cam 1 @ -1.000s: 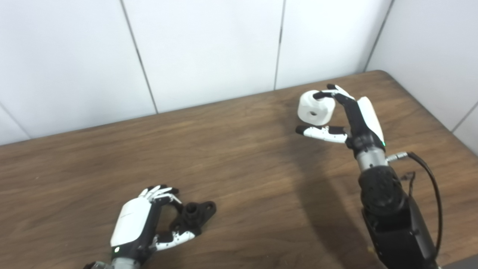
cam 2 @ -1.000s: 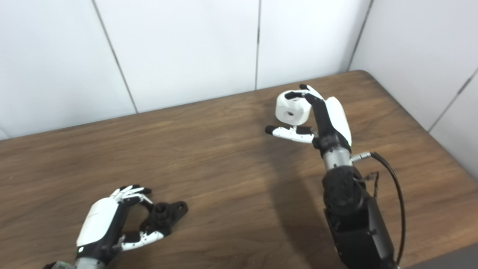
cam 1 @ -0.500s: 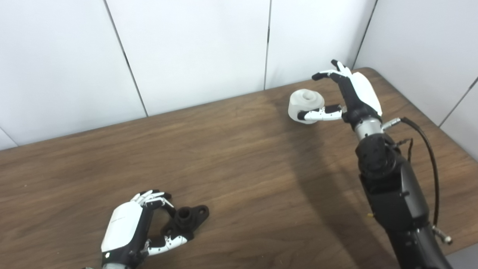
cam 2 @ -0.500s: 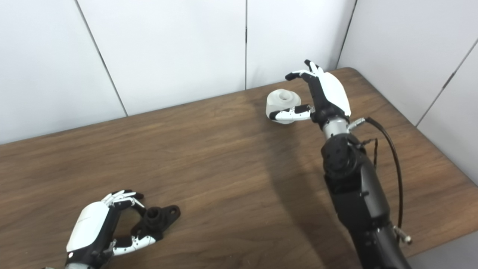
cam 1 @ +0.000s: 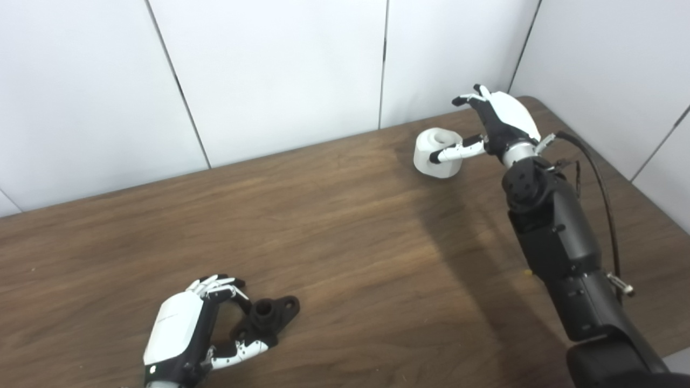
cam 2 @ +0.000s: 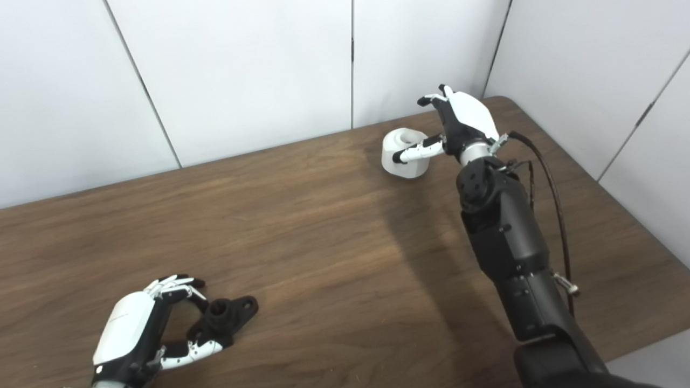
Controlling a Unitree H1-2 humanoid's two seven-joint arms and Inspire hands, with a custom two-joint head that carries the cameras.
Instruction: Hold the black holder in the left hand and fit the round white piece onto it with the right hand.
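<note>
The round white piece sits on the wooden surface at the far right, hollow side up. The right robot hand is beside it with fingers apart: its thumb lies across the near face and the other fingers are held up and open, clear of it, not visibly pressing. Well apart, at the near left, the left robot hand is curled around the black holder, which seems to rest on the surface; whether the grip is firm I cannot tell. To do this step well, I would say the right robot hand should close evenly on the sides of the white piece, leaving the central hole clear and level for fitting.
</note>
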